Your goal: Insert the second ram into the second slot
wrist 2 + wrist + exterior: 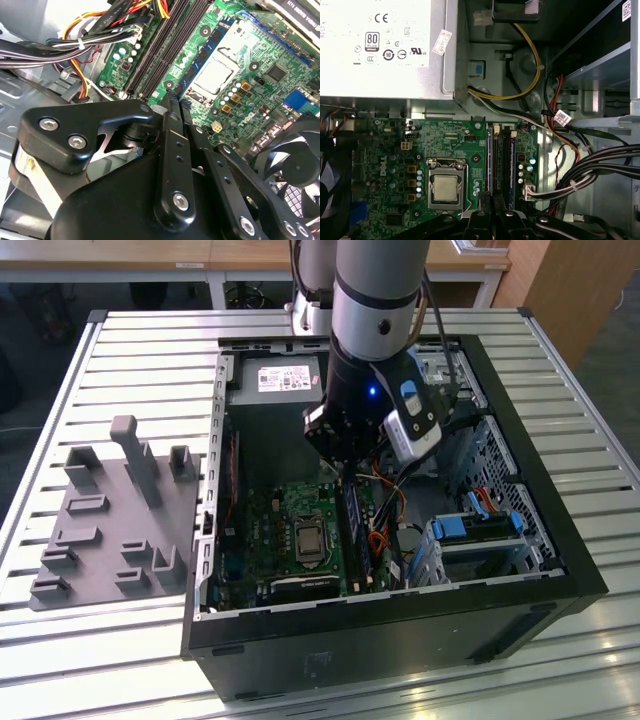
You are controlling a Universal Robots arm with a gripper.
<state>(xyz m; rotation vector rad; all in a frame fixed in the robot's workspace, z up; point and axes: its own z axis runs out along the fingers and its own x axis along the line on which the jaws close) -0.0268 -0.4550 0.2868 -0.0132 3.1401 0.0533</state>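
A slatted metal table [130, 350] carries an open black computer case [380, 640]. A grey fixture plate [100, 530] with upright pegs lies on the table just beside the case, at the exterior view's left. The robot arm [375, 300] comes down from above into the case. At the far end of the case sits the silver power supply [285, 380], and nearer lies the green motherboard [270, 530], with bundled cables [600, 170] on its other side.

The tool [345, 465] hangs low over the motherboard, above the middle of the memory slots. The square processor socket [443, 187] is just beside these slots.

The second ram [489, 160] is the thin blue stick that is held on its edge by the tool, above the slots. The black slots [502, 162] below it run parallel to it. The two wrist views show opposite ends of the stick sticking out from the tool [172, 102], so the tool is directly over its middle. The tool is clenched on the stick.
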